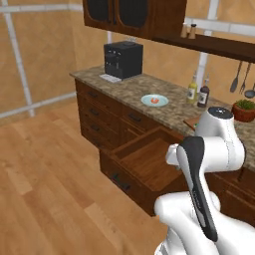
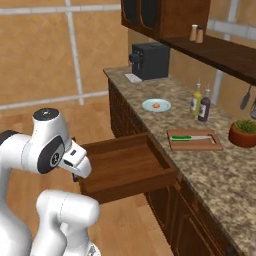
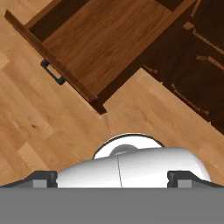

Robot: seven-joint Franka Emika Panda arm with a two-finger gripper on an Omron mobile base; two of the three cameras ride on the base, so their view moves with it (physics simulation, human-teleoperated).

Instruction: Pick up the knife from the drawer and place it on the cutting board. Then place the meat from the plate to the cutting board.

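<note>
- The claw (image 3: 113, 177) is empty, with its two dark tips spread wide. It hangs above the wooden floor, just off the drawer's handle-side front and well above the drawer.
- The drawer (image 2: 125, 165) is pulled out, and its plain wooden inside is bare.
- The knife (image 2: 192, 137) lies flat on the cutting board (image 2: 195, 146). The board sits on the counter (image 2: 215, 175) behind the drawer's far corner. The knife part looks done, so I judge pushing the drawer shut to be the step in hand.
- The meat (image 2: 156, 105) sits near the middle of the plate (image 2: 149, 106). The plate is on the counter behind the drawer, towards the coffee machine (image 2: 150, 60). It is well apart from the claw and lower than it.
- To move the meat well afterwards:
  - Lift clear of the drawer's front edge first, then carry over to the plate.
  - Come down on the meat from straight above, because the piece is small and curled.
  - Stop the tips just short of the plate, one on each side of the piece, then close gently so it does not skid.
- For the drop, aim at the bare strip of board on the side facing the drawer, beside the knife rather than on it.
- Two bottles (image 2: 200, 102) stand behind the drawer, beyond the board's back edge, so keep the carry low but away from them.
</note>
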